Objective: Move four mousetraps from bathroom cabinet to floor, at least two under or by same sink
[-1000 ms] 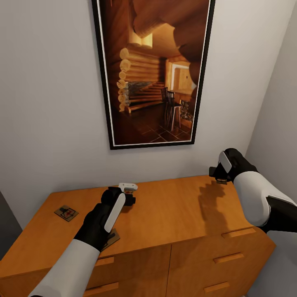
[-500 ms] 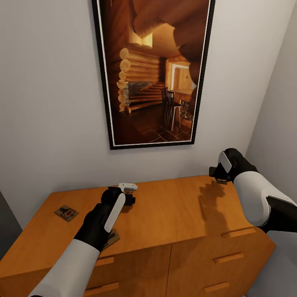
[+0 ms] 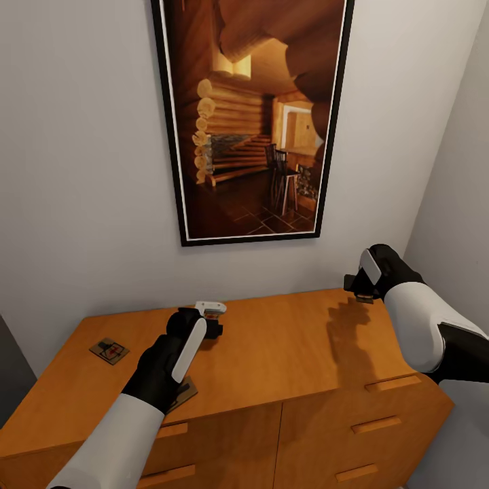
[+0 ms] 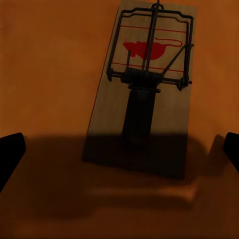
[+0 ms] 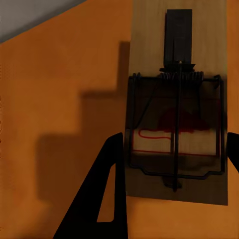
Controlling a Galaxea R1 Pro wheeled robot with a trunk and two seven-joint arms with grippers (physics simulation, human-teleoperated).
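Progress is being judged as early: no mousetrap is yet being set on the bathroom floor, and all of the carrying and placing by the sink is being left to do. The right gripper (image 3: 363, 288) is being kept raised above the right end of the cabinet (image 3: 292, 346), and its fingers are being seen closed against the long edges of one mousetrap (image 5: 177, 124), so the first pick is being counted as apparently done. The left gripper (image 3: 210, 319) is being held low over the middle of the cabinet top with its fingers spread wide, and a second mousetrap (image 4: 144, 99) is being framed between them, lying flat on the wood and untouched. A third trap (image 3: 109, 350) is being left near the cabinet top's left end, well apart from both grippers. A further trap (image 3: 185, 394) is being half covered by the left forearm near the front edge. The likely step in hand is being read as the closing of the left gripper on its trap.
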